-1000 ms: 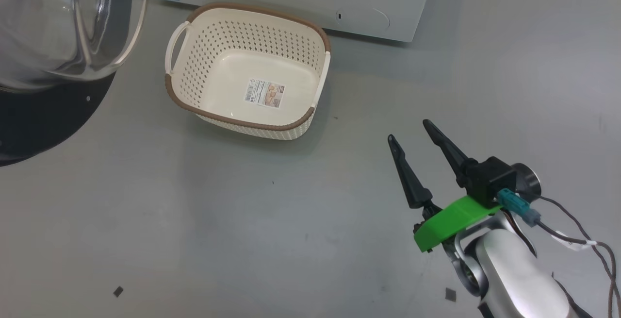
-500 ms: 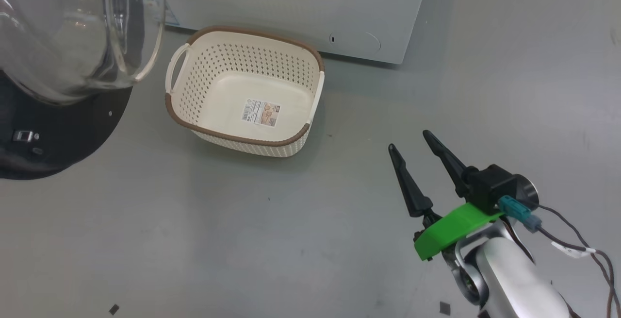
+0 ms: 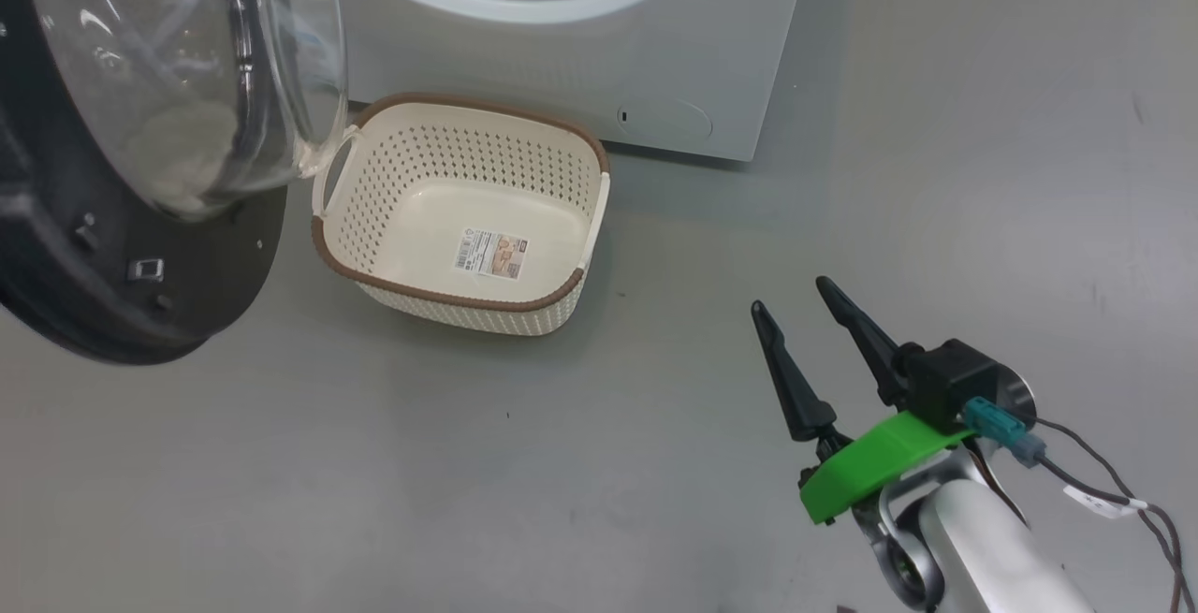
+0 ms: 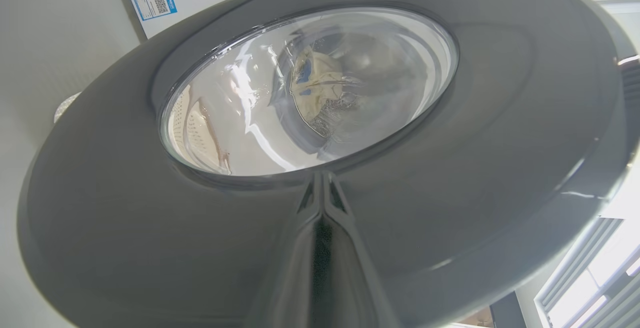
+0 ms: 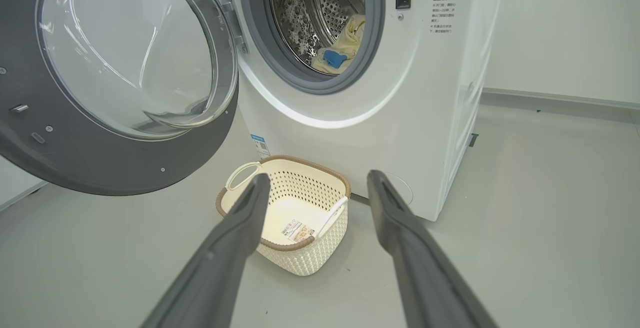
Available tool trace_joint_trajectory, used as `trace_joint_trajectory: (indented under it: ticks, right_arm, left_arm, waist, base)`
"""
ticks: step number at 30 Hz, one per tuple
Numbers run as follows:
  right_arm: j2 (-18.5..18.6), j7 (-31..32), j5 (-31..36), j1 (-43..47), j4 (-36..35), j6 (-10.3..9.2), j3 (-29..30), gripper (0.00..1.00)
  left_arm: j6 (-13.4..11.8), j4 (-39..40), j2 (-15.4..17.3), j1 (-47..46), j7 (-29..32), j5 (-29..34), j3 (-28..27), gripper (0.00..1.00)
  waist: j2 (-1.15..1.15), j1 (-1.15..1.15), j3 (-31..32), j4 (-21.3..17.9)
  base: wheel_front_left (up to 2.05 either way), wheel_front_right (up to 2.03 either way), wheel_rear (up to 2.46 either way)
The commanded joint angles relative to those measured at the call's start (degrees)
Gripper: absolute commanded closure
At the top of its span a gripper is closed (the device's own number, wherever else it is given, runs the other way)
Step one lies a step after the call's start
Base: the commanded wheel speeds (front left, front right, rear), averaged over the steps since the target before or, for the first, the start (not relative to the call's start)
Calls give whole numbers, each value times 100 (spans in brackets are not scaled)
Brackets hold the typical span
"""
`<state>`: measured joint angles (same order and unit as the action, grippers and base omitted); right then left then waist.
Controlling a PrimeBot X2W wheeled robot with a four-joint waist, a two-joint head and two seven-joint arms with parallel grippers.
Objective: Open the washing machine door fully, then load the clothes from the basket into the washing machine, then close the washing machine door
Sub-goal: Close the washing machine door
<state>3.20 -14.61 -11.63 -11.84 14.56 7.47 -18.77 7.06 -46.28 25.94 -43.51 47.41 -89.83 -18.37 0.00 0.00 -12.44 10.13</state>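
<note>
The washing machine (image 5: 400, 92) stands with its door (image 5: 100, 168) swung out to the left, so the steel drum is exposed. The clothes (image 5: 337, 52), cream with a blue patch, lie inside the drum and also show through the door glass (image 4: 320, 85). The basket (image 3: 449, 298) sits on the floor before the machine with just a label in its bottom. My left gripper (image 4: 322, 180) is shut, its tips against the door's glossy black outer rim (image 4: 450, 178) just below the glass. My right gripper (image 3: 790, 295) hangs open over the floor to the right of the basket (image 5: 305, 258), holding nothing.
Grey floor (image 3: 468, 463) spreads around the basket and under my right arm. A blue sticker (image 5: 260, 145) sits low on the machine's front. The door's glass bowl (image 3: 187, 80) hangs over the basket's left handle (image 3: 332, 173) in the head view. Cables (image 3: 1104, 501) trail from my right wrist.
The head camera has tilted up, sliding the whole picture down and showing more of the machine's front. The door's glass now overlaps the basket's left handle. The right gripper stays open, barely moved.
</note>
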Motion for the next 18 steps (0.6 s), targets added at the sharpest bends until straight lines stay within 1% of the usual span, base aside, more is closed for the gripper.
trace_joint_trajectory:
  ticks: [1,18]
  right_arm:
    - [-33,-39,-33,15,-175,2,-118,0]
    - [-33,-39,-146,118,-207,2,-216,0]
  left_arm:
    - [8,302,186,-11,35,-52,-97,100]
    - [-446,1583,-959,528,-181,-157,86,100]
  waist:
    - [0,0,40,-22]
    - [0,0,224,-285]
  base:
    - [0,0,0]
    - [0,0,0]
